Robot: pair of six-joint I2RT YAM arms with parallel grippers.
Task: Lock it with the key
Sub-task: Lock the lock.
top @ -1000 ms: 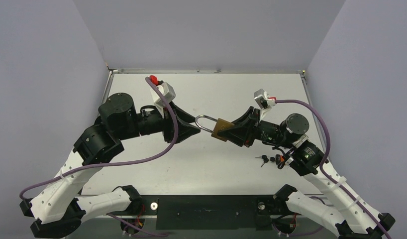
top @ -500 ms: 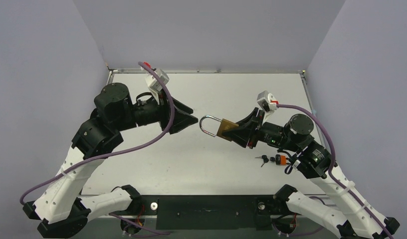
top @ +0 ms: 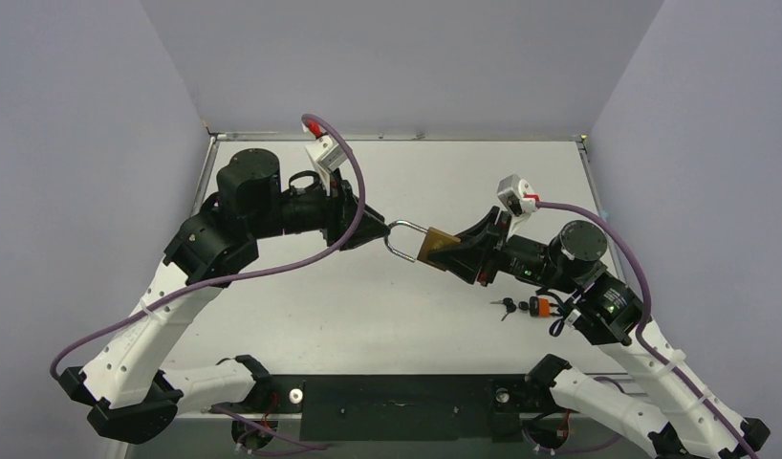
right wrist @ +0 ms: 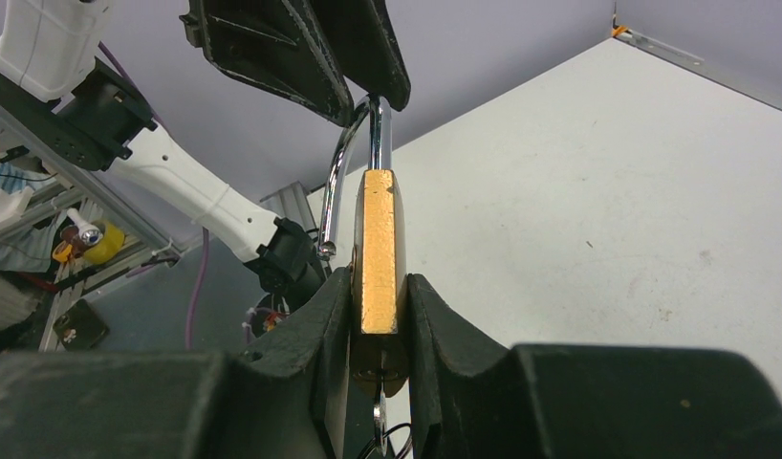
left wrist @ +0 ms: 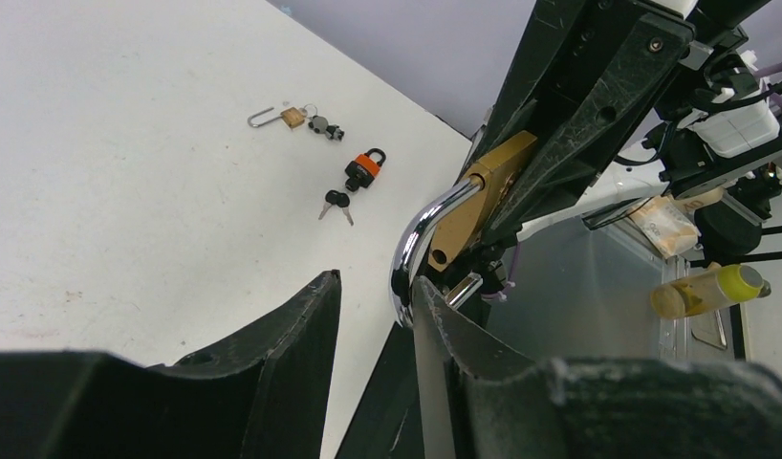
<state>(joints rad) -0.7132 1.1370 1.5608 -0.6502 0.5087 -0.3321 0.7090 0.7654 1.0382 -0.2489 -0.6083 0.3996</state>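
Lower right of centre in the top view, a small orange-topped padlock [top: 537, 306] and a pair of dark-headed keys [top: 507, 306] lie on the worktop [top: 368, 316], just beside the right arm. Further up, at frame centre, the right gripper [right wrist: 380, 282] is clenched on the flat sides of the brass padlock [right wrist: 378, 229], holding it clear of the worktop. The shackle [right wrist: 376, 134] is open, with one leg out of the body, and points toward the left arm. What appears to be a silver key [right wrist: 379, 421] protrudes from the body's underside. The left gripper [left wrist: 375, 280] is released, its fingers parted around the shackle bend, which lies against one finger.
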